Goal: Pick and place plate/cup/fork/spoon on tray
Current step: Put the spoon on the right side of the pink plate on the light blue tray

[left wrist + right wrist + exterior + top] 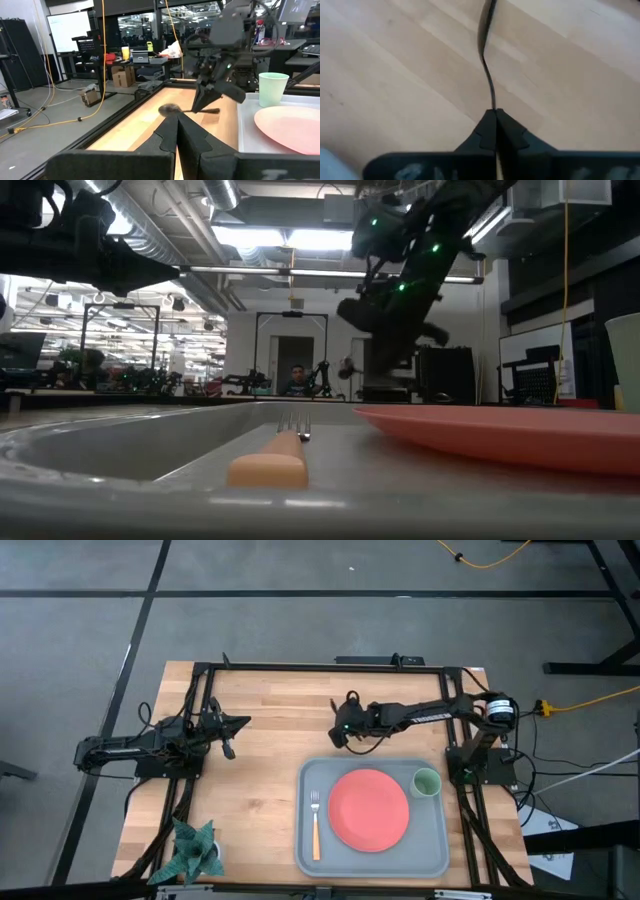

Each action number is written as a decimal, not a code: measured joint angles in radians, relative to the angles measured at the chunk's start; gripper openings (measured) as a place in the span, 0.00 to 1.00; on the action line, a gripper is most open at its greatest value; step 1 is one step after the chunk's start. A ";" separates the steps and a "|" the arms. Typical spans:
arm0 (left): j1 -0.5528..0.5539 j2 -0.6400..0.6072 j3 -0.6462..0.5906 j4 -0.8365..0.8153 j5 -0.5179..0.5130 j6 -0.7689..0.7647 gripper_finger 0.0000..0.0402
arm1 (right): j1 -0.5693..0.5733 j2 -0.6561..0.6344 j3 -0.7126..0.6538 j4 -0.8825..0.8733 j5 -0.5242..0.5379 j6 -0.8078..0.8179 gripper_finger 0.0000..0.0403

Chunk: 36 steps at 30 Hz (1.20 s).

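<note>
The tabletop [270, 740] is pale butcher-block wood in a black frame, standing on a grey floor crossed by dark lines. On its near right part lies the grey-blue tray [372, 863], holding the coral plate [369, 810] at its middle, the fork [316, 825] just left of the plate with tines pointing away, and the pale green cup [427, 782] in the far right corner. The right hand [343, 735] hangs above bare wood just beyond the tray, its fingers pressed together on the handle of the dark spoon [486, 47], whose bowl points away over the planks. The left hand [228, 730] waits over the left side, fingers pressed together, holding nothing. A green star-shaped object [190, 852] sits at the near left corner. Beyond the tabletop, the low view shows a workshop with ceiling strip lights, ducts, and a person [296, 380] seated far back.
</note>
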 joint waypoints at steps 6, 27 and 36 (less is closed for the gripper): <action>0.000 0.000 0.000 0.000 0.000 0.000 0.00 | 0.106 -0.077 0.000 -0.108 0.092 0.155 0.01; 0.000 0.000 0.000 0.000 0.000 0.000 0.00 | 0.479 -0.081 0.129 -0.497 0.232 0.633 0.00; 0.000 0.000 0.000 0.000 0.000 0.000 0.00 | 0.580 0.023 0.395 -0.903 0.151 0.881 0.00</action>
